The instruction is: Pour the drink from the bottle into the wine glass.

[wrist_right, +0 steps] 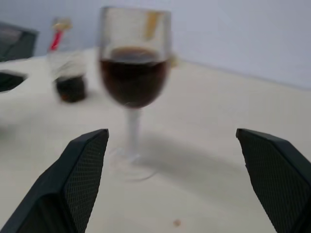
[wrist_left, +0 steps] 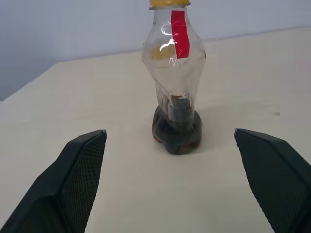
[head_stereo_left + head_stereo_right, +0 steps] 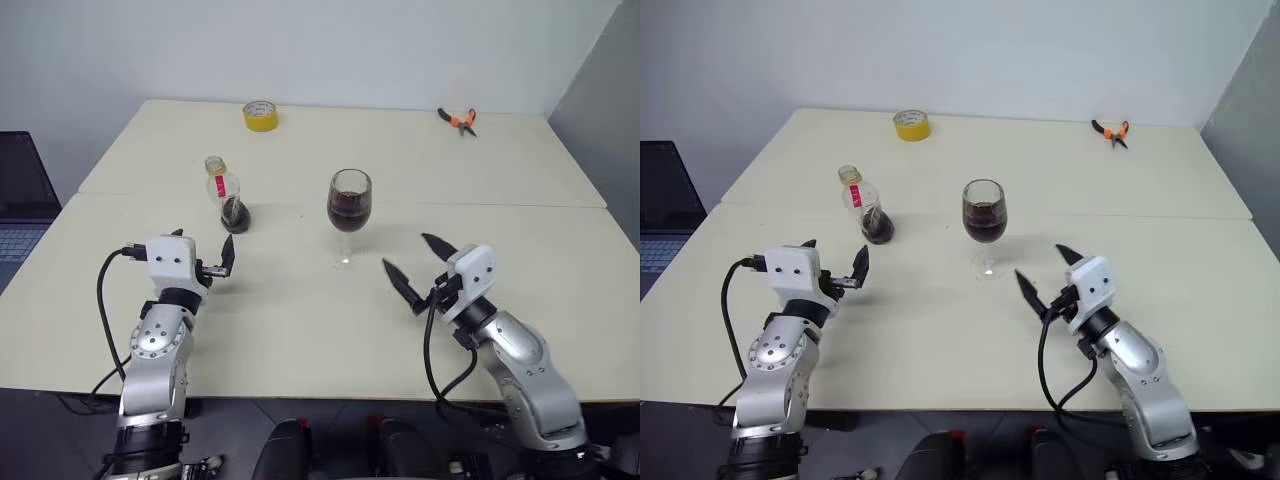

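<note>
On the desk (image 3: 300, 330), seen from the head camera, we find the bottle (image 3: 225, 196) upright and uncapped, a little drink (image 3: 234, 214) left in its base, and the wine glass (image 3: 349, 212) standing well apart from it toward the robot's right, its bowl roughly half full. The left tool (image 3: 222, 262) sits short of the bottle, the right tool (image 3: 420, 268) short of the glass; both have their fingers apart and hold nothing.

Along the left wrist, we see the bottle's thin, dented plastic wall between two spread black fingers (image 2: 80, 160). We judge it light, soft and easily crushed or tipped; the pinched waist above the liquid looks the surest hold.

Along the right wrist, we see the glass between its own spread fingers (image 1: 82, 160). We judge it rigid, smooth, fragile and top-heavy with liquid; the stem just under the bowl suits a gentle grip.
</note>
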Controlling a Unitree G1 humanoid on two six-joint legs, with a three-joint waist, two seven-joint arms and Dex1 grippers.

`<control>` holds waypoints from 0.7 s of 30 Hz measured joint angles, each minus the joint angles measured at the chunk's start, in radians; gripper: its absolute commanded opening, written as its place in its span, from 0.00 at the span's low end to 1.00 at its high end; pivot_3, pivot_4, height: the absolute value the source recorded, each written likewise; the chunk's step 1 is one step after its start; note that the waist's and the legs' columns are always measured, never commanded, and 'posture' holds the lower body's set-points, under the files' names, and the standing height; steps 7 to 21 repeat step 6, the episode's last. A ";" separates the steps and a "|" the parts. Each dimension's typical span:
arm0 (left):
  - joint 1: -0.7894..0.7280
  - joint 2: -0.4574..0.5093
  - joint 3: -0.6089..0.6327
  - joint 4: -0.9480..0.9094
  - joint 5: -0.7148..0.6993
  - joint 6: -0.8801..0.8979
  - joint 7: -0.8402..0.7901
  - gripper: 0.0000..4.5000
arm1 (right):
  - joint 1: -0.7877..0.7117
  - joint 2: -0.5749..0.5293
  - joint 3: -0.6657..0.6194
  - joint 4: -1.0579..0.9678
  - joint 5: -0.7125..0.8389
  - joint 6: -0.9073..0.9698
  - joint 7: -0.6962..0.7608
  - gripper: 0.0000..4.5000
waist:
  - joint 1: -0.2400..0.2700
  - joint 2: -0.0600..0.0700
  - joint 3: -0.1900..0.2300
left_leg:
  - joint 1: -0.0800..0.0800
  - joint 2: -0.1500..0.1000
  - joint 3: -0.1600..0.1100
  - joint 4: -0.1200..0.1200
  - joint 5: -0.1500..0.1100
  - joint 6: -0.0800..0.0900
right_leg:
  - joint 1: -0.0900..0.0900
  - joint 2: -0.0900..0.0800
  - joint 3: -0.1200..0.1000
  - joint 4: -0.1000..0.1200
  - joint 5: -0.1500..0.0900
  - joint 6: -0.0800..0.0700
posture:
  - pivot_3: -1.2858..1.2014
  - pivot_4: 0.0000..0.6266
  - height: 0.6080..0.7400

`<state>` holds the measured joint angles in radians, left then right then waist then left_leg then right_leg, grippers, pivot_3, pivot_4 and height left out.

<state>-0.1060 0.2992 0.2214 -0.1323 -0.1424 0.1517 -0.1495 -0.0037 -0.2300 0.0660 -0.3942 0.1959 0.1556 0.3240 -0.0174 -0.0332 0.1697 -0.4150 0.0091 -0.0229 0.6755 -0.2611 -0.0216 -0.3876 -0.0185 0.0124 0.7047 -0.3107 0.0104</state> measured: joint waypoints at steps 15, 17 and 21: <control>0.015 -0.013 -0.016 -0.016 -0.002 0.043 0.000 0.99 | 0.035 0.090 -0.008 0.084 -0.018 -0.106 -0.047 1.00 | 0.000 0.000 0.000 | 0.000 0.000 0.000 0.000 0.000 0.000 | 0.000 0.000 0.000 0.000 0.000 0.000 | 0.52 0.24 1.00; 0.015 -0.013 -0.016 -0.016 -0.002 0.043 0.000 0.99 | 0.035 0.090 -0.008 0.084 -0.018 -0.106 -0.047 1.00 | 0.000 0.000 0.000 | 0.000 0.000 0.000 0.000 0.000 0.000 | 0.000 0.000 0.000 0.000 0.000 0.000 | 0.52 0.24 1.00; 0.015 -0.013 -0.016 -0.016 -0.002 0.043 0.000 0.99 | 0.035 0.090 -0.008 0.084 -0.018 -0.106 -0.047 1.00 | 0.000 0.000 0.000 | 0.000 0.000 0.000 0.000 0.000 0.000 | 0.000 0.000 0.000 0.000 0.000 0.000 | 0.52 0.24 1.00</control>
